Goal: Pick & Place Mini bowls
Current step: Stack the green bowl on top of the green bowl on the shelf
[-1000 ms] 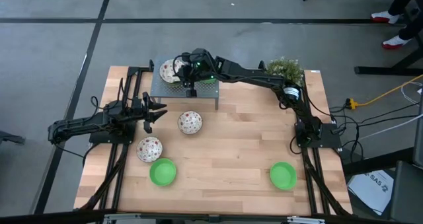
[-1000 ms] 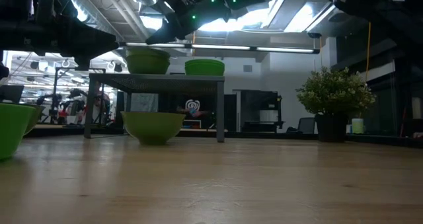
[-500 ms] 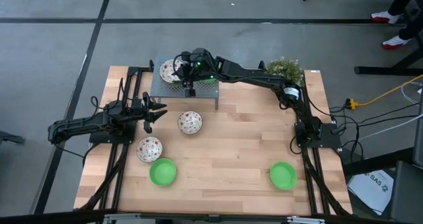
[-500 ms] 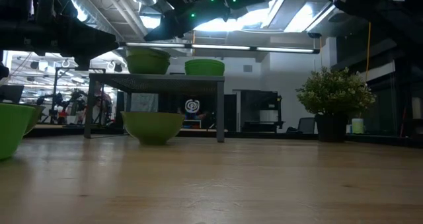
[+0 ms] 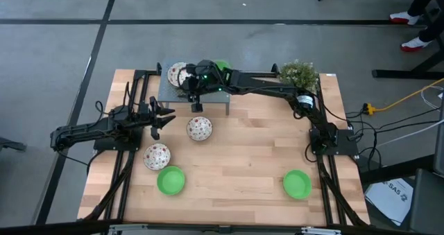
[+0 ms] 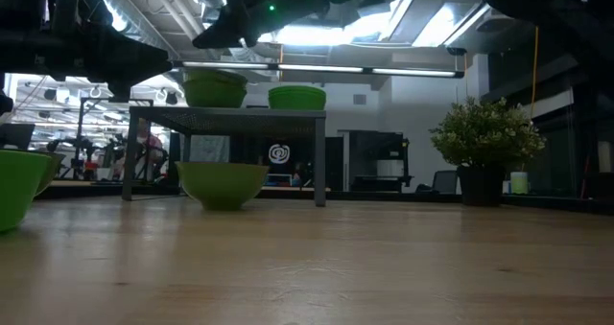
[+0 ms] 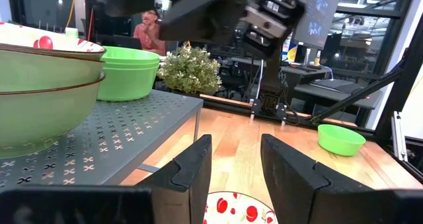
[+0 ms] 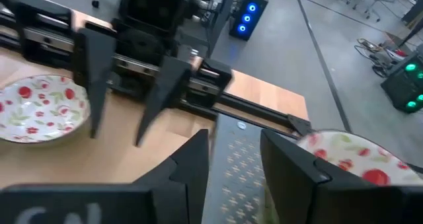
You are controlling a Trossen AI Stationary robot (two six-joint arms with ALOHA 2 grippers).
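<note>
A grey perforated stand (image 5: 198, 91) at the table's far side carries a stack of speckled mini bowls (image 5: 177, 74) and a green mini bowl (image 5: 222, 67). Two speckled bowls (image 5: 199, 128) (image 5: 157, 155) and two green bowls (image 5: 171, 180) (image 5: 297, 184) rest on the wooden table. My right gripper (image 5: 196, 105) hangs open and empty over the stand's near edge; its wrist view (image 8: 234, 141) looks past the stand (image 8: 231, 161) at my left gripper. My left gripper (image 5: 165, 117) is open and empty at the table's left, with the speckled bowl (image 7: 238, 207) just beyond its fingers.
A bushy potted plant (image 5: 300, 73) stands at the far right corner. The stand's legs (image 6: 319, 162) rise from the table. A person (image 7: 149, 32) sits in the room beyond the table. Bare wood lies in the middle and at the right (image 5: 257, 145).
My right gripper has drawn back from over the stand's top toward the table's near edge, rising a little, and stays open and empty. The bowls have kept still.
</note>
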